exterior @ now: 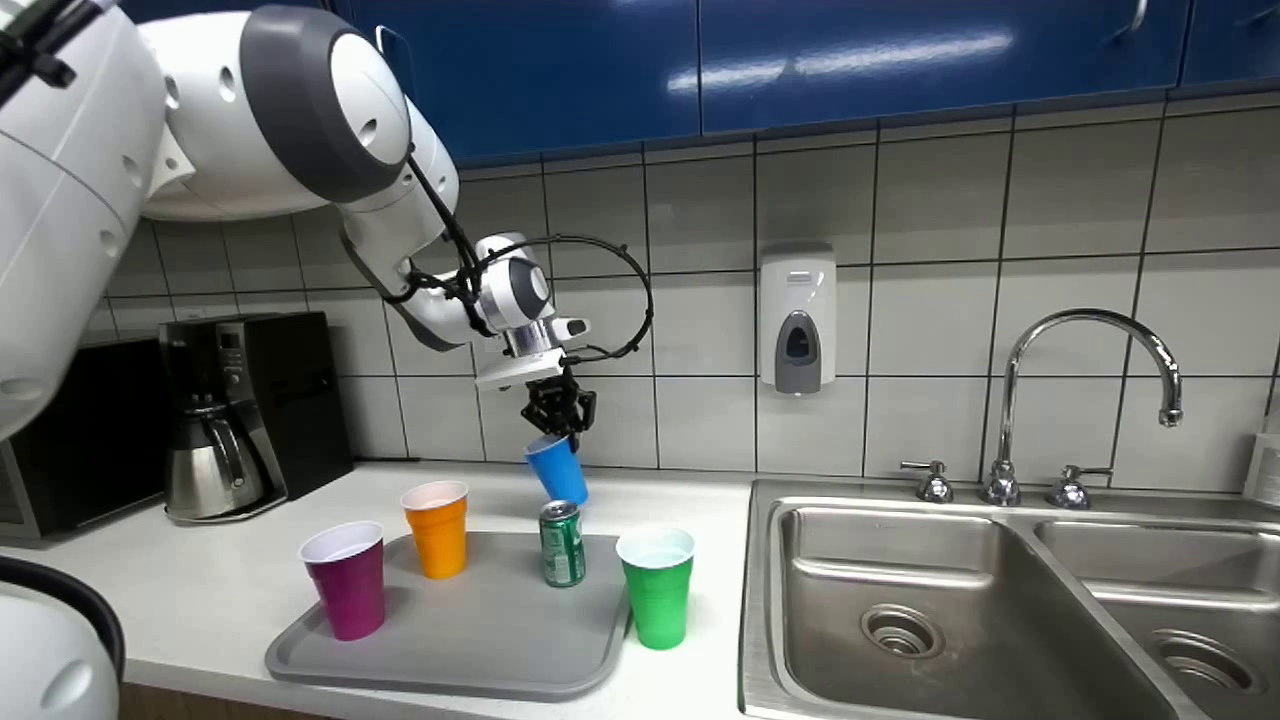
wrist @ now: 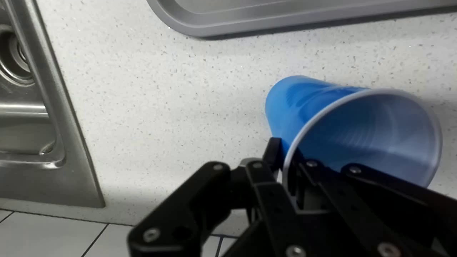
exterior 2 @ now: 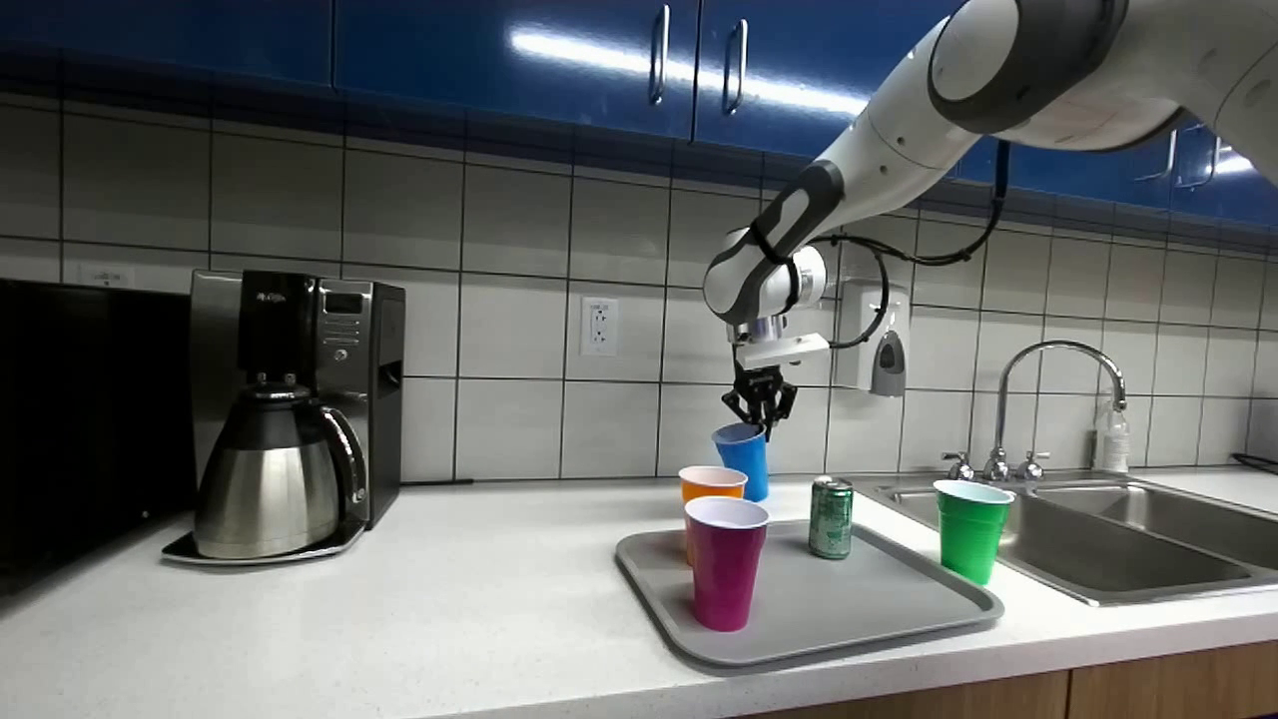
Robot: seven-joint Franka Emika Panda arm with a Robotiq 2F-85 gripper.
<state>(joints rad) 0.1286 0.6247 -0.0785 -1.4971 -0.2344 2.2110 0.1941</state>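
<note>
Black fingers (wrist: 273,153) pinch one blue cup (wrist: 367,132) near three other cups (exterior: 436,535) and one can (exterior: 562,547).

Blue upper cabinets (exterior: 600,80) reflect a light streak (exterior: 900,56). Wall tiles (exterior 2: 514,330) are pale, dark-jointed. White speckled counter (exterior 2: 479,599) adjoins steel double-basin sink (exterior: 763,600).

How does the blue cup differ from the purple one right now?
Pose: the blue cup is tilted; the purple cup stands upright.
Hold: the jaws pinch the blue cup's wall at the rim; nothing grips the purple cup.
Place: the blue cup is off the tray, over the counter; the purple cup is on the tray.
Shared: both are open-topped and taper toward the base.
</note>
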